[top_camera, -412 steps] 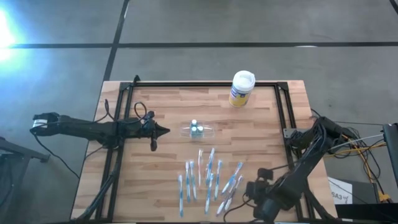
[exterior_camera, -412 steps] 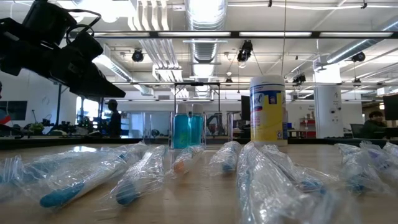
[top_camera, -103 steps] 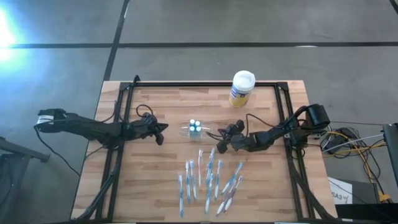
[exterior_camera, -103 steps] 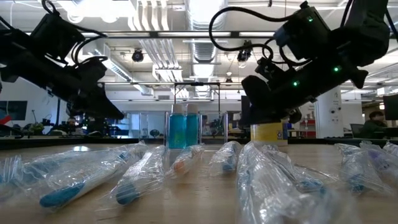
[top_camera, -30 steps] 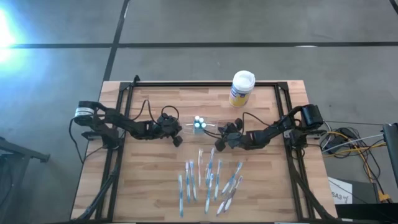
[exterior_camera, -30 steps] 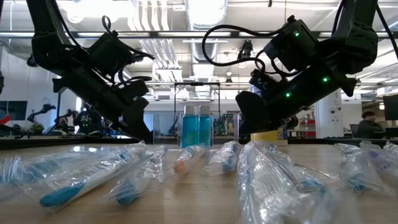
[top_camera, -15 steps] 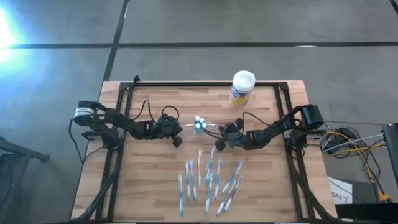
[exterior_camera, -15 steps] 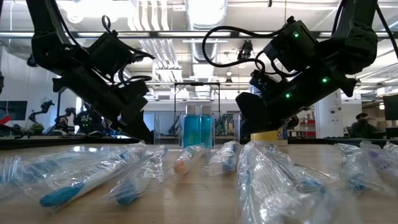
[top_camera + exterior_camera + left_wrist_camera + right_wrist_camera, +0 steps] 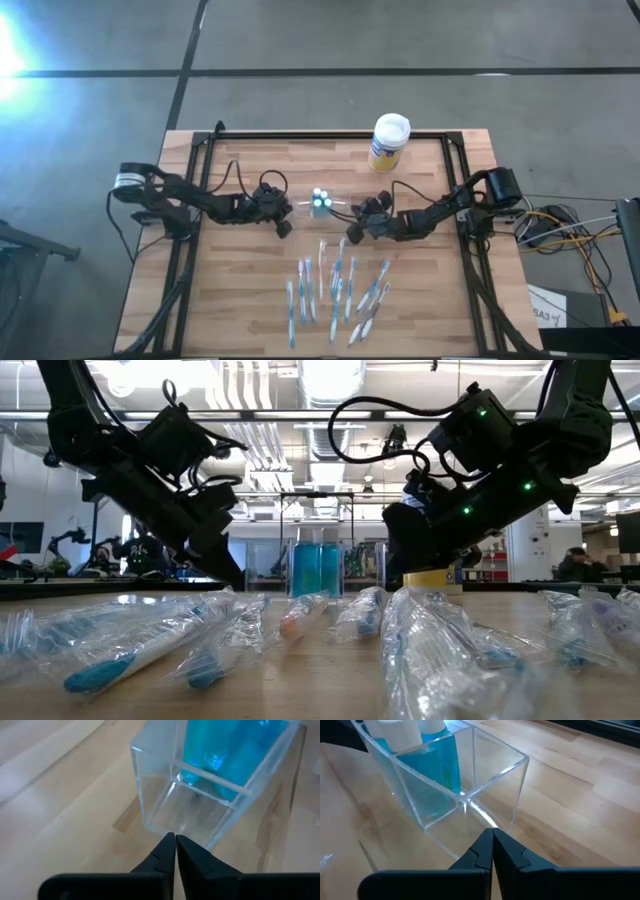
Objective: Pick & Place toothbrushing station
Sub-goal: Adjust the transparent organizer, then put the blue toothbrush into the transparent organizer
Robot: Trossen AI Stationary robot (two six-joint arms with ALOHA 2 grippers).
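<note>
Two grippers flank your station (image 9: 320,202), one at each end, on the table (image 9: 260,300).

Left gripper (image 9: 175,838): fingers pressed together, no gap you could call open. In its wrist view the tips sit just short of the station's near clear wall, pointing at the empty end compartment; whether they touch the plastic you cannot tell. From above, this gripper (image 9: 284,224) lies just beside the station's left end.

Right gripper (image 9: 493,832): fingers pressed together, holding nothing. Its tips point at the corner of the opposite empty compartment, very near the wall; contact not clear. From above it (image 9: 352,234) sits just beside the station's right end.

Station: upright on the wood, between the two grippers. Blue bottles (image 9: 437,760) with white caps stand in its middle compartment; end compartments hold nothing visible.

Wrapped toothbrushes (image 9: 335,285) lie in a loose row on the near side of both grippers, apart from the station. Yellow canister (image 9: 388,142) stands beyond the right gripper, well apart.
</note>
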